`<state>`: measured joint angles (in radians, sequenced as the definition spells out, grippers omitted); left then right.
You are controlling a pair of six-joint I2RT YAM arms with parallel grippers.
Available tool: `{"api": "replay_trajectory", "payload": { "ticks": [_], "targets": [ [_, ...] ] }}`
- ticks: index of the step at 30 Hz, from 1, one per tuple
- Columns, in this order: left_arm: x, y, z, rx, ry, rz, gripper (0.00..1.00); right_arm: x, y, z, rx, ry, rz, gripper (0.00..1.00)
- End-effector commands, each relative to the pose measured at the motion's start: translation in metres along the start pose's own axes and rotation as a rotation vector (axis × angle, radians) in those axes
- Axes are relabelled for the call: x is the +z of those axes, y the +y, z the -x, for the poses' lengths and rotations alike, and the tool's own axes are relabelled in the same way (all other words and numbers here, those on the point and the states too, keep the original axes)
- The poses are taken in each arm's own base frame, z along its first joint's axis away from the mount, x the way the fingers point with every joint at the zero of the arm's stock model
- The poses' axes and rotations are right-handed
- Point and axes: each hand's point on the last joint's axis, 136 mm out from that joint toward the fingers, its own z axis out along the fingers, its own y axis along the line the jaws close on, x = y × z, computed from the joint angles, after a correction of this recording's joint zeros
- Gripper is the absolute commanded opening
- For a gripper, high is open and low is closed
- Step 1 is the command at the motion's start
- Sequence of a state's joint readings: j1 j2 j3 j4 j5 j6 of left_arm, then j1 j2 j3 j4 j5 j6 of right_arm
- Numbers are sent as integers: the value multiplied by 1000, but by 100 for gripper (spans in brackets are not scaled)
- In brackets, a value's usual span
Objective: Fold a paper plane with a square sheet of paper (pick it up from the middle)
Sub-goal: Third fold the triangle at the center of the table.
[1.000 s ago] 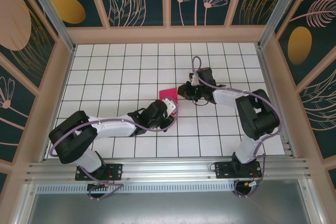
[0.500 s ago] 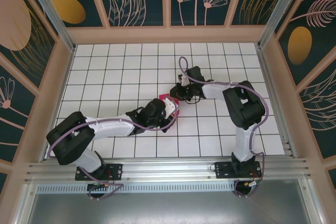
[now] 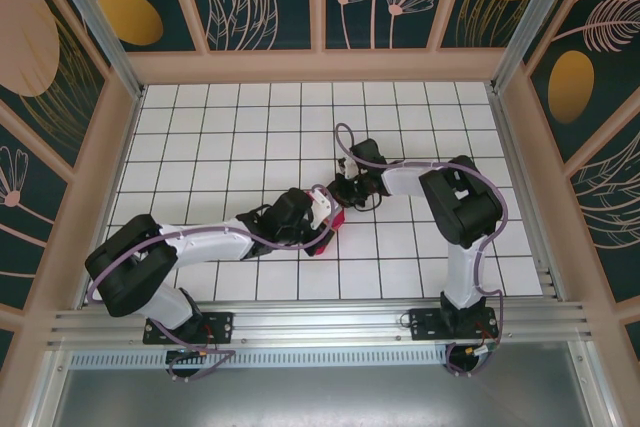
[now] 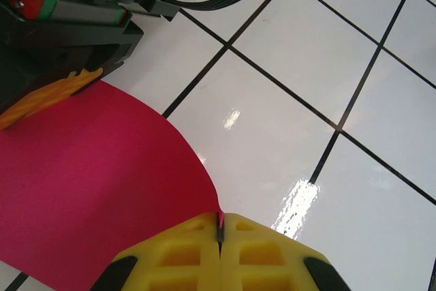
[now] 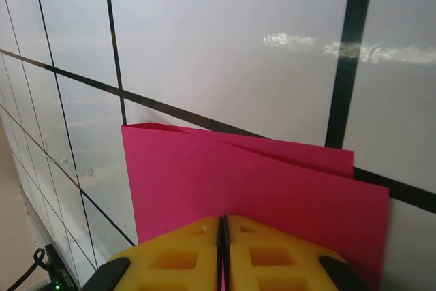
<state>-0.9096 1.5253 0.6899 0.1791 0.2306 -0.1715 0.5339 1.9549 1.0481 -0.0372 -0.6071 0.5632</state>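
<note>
Both pincers are on the square sheet of paper (image 5: 238, 182), which is doubled over (two magenta layers in the right wrist view, the top layer's far edge a bit short of the lower one's).

The right gripper (image 5: 222, 231) has its jaws pressed tight w/ the paper's near edge nipped btwn them. The paper runs fwd from its tips and spreads to both sides, so the long axis lies across the fingers, not along them.

The left gripper (image 4: 219, 231) is also closed hard, biting just an edge point. From its tips nearly all the paper lies off to the left and slightly fwd, w/ bare tiled table (image 4: 300, 86) to the right. At the far left of that spread an orange finger pad (image 4: 48, 97) of the other arm meets the paper's edge.

In the top view the two wrists almost meet nose to nose, w/ a sliver of magenta under the left one. Can't tell if the paper rests on the tiles or hangs just above.

Judgement: prob. mid-fold, nowhere near a finished dart. The next move turns on the grips sitting on opposite sides of a small folded piece, very close together. Any pull apart loads the thin paper directly, so there's tear or slip risk, esp. at the left gripper's tiny bite. Neither arm is nearer; both have it.
</note>
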Motion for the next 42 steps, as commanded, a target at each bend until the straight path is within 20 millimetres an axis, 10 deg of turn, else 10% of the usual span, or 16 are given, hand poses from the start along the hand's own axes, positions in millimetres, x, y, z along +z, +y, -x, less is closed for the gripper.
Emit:
{"api": "replay_trajectory", "payload": {
  "ticks": [1, 42],
  "targets": [
    [2, 0, -2, -5, 12, -22, 0, 1, -7, -7, -18, 0, -29, 13],
    [10, 55, -25, -120, 21, 177, 0, 7, -12, -15, -9, 18, -52, 13]
  ]
}}
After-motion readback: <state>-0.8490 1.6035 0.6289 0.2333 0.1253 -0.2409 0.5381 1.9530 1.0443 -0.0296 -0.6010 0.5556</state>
